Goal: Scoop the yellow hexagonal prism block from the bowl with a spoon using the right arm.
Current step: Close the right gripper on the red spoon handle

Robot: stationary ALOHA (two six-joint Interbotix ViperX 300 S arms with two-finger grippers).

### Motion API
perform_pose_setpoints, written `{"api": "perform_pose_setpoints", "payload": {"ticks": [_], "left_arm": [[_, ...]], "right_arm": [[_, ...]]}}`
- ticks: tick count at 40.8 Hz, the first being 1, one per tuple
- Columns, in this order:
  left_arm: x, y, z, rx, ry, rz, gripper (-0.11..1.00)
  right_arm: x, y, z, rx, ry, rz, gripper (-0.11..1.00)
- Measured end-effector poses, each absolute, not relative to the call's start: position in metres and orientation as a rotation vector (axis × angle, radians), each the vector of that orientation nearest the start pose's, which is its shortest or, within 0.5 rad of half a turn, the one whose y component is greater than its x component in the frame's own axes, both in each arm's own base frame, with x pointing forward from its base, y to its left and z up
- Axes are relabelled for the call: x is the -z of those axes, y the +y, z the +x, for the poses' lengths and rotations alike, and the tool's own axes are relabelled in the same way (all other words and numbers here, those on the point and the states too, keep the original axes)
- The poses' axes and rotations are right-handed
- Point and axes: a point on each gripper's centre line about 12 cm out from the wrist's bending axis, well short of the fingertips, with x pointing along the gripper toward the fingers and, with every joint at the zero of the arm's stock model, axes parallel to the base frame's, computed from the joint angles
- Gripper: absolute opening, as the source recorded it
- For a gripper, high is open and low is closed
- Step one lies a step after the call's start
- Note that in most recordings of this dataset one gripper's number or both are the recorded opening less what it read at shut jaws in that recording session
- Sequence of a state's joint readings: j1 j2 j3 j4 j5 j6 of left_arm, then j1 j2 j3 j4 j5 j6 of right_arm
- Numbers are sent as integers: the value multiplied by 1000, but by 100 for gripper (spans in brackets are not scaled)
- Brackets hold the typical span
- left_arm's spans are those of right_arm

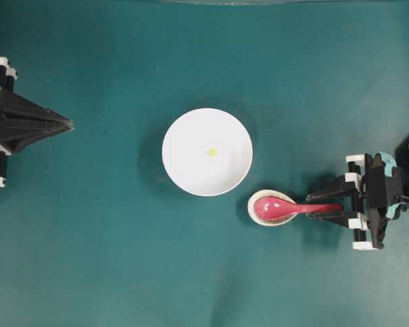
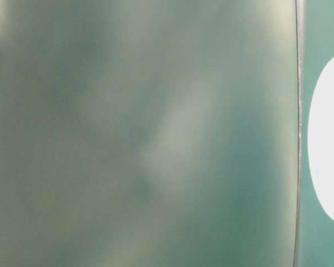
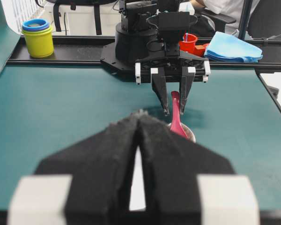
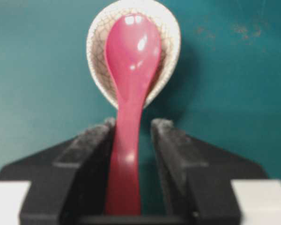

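Spoon [image 4: 126, 117] handle between jaws (seemingly ungripped)

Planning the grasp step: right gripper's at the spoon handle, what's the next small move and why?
Probably close the right gripper: its fingers straddle the spoon handle with a clear gap on one side only, scoop resting in the small dish. The yellow block waits in the bowl.

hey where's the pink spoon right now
In the overhead view the spoon lies right of centre, its scoop resting in the small speckled dish just below-right of the bowl, its handle between the open right gripper fingers.
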State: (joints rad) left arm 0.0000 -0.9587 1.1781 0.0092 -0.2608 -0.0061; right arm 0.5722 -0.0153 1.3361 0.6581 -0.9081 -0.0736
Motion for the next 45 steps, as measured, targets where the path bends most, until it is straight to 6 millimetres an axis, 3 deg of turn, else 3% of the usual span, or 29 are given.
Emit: {"api": "perform_pose_setpoints", "payload": {"ticks": [45], "left_arm": [[-288, 0, 200, 2, -43, 3, 2]], "right_arm": [[-85, 75, 219, -9, 464, 23, 42]]}}
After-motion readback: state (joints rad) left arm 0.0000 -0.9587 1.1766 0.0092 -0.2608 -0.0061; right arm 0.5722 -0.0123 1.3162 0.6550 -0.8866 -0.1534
